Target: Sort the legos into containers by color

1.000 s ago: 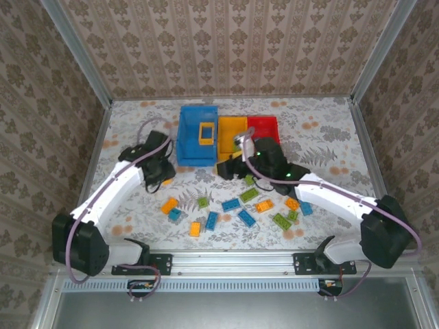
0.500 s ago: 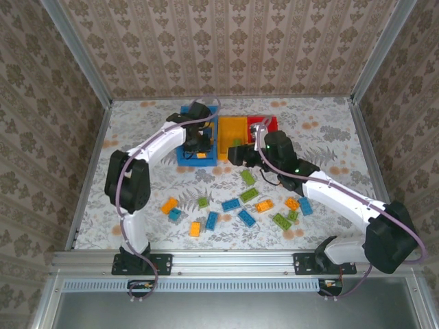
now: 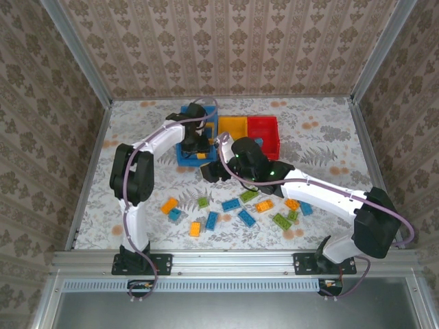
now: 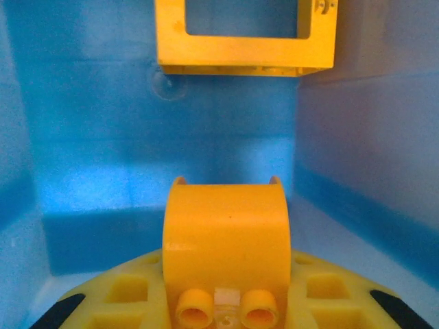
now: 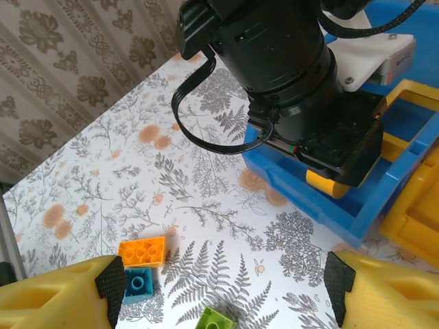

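My left gripper (image 3: 197, 145) reaches down inside the blue container (image 3: 185, 158), shut on an orange lego (image 4: 226, 250) whose studs face the wrist camera. An orange square-frame lego (image 4: 243, 38) lies on the blue floor (image 4: 103, 137) just beyond it. My right gripper (image 3: 209, 171) hovers open over the table in front of that container, nothing between its fingers (image 5: 110, 288). An orange lego (image 5: 142, 251), a blue one (image 5: 137, 284) and a green one (image 5: 214, 320) lie below the right gripper (image 5: 223, 284). Several more legos, such as a blue one (image 3: 211, 220), are scattered across the near table.
The orange-yellow container (image 3: 232, 127) and the red container (image 3: 264, 129) stand side by side right of the blue one. The left arm (image 5: 274, 62) looms close above the blue container's wall (image 5: 302, 199). Patterned walls and metal rails (image 3: 92, 157) bound the table.
The left gripper carried an orange lego from the table left of the containers into the blue one. The right gripper ended only slightly further left.
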Robot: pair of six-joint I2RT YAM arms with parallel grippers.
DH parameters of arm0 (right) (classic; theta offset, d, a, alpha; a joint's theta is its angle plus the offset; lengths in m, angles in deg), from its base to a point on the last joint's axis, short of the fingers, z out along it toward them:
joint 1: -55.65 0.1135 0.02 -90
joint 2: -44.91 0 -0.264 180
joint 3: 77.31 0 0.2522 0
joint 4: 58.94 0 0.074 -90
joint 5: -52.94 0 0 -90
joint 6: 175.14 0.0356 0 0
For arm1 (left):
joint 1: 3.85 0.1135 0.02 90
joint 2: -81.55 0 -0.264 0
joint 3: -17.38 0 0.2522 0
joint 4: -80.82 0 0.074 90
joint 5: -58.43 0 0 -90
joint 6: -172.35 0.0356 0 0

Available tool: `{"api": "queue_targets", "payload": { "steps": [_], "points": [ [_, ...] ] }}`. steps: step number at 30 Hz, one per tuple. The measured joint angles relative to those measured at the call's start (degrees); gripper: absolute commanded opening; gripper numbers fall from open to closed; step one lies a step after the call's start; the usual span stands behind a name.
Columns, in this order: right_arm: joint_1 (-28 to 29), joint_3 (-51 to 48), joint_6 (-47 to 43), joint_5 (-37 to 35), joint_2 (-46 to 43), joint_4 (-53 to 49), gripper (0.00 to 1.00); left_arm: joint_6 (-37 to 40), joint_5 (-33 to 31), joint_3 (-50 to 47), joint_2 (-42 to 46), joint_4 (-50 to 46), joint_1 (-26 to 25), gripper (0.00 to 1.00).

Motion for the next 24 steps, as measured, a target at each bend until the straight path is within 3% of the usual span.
{"api": "queue_targets", "payload": {
  "steps": [7,13,19,24],
  "points": [
    [-0.3,-1.9,-0.1,-3.3,-1.1,-0.3,0.79,0.3,0.4,0.5,-0.3,-0.1,0.0,0.5],
    [-4.0,-7.4,2.6,-9.0,-9.3,-6.7,0.76,-0.3,0.4,0.7,0.6,-0.2,0.0,0.58],
    [-16.0,-10.4,16.9,-16.9,-19.8,-24.7,0.7,-2.2,0.3,-4.7,11.2,1.4,-1.3,0.64],
    [-28.7,-12.5,29.9,-17.0,-21.1,-42.6,0.66,-1.9,1.7,-11.3,23.1,5.6,-8.5,0.62]
  ]
}}
